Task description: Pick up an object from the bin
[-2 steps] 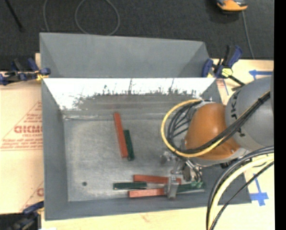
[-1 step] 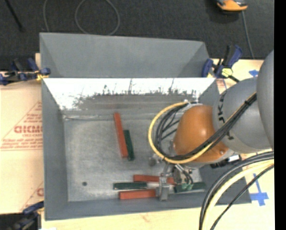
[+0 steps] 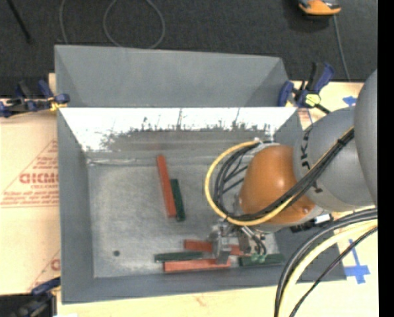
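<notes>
1. The pincer point(image 3: 235, 244) is low at the bin's point(image 3: 74, 210) near wall, right of the middle, over the right end of a small cluster of flat bars. The nearest thing is a short red bar point(image 3: 198, 245), just left of it.
2. The long axes of this cluster all run left to right, along the near wall. A dark green bar point(image 3: 177, 257) lies just below the short red one, and a long red bar point(image 3: 195, 266) lies below that, hard by the wall. A green piece point(image 3: 264, 259) shows to the pincer's right.
3. Whether the pincer is open or closed cannot be told, nor whether it grips anything, because bars and metal parts overlap there.
4. Well apart, near the middle of the floor, an orange-red bar point(image 3: 163, 182) and a second dark green bar point(image 3: 176, 200) lie side by side and touching. Both run roughly far wall to near wall, slightly tilted.
5. There is little room at the near wall, while the left third of the floor is bare.
6. The arm point(image 3: 342, 157) comes in from the right and bends down steeply, with its orange cover point(image 3: 270, 180) above the pincer and cables point(image 3: 218, 177) looped to the left.
</notes>
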Robot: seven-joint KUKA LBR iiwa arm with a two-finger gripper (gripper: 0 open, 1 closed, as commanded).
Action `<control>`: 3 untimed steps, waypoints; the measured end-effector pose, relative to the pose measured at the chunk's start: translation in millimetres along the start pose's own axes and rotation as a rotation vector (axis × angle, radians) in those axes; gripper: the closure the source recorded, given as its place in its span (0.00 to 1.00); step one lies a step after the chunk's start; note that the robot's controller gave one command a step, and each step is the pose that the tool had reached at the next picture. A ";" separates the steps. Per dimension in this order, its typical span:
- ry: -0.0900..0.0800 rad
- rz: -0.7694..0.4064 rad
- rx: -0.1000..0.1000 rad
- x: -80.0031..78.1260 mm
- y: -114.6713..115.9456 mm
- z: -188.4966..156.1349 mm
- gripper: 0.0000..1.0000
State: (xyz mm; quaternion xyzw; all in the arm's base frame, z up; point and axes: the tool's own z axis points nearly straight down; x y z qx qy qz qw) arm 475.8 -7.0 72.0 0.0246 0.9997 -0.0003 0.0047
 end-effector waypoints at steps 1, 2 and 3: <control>0.003 -0.005 0.003 -16.2 -50.9 -23.7 1.00; -0.003 -0.018 0.005 -29.3 -113.1 -124.7 1.00; -0.002 0.114 0.001 -21.8 -87.6 -200.7 1.00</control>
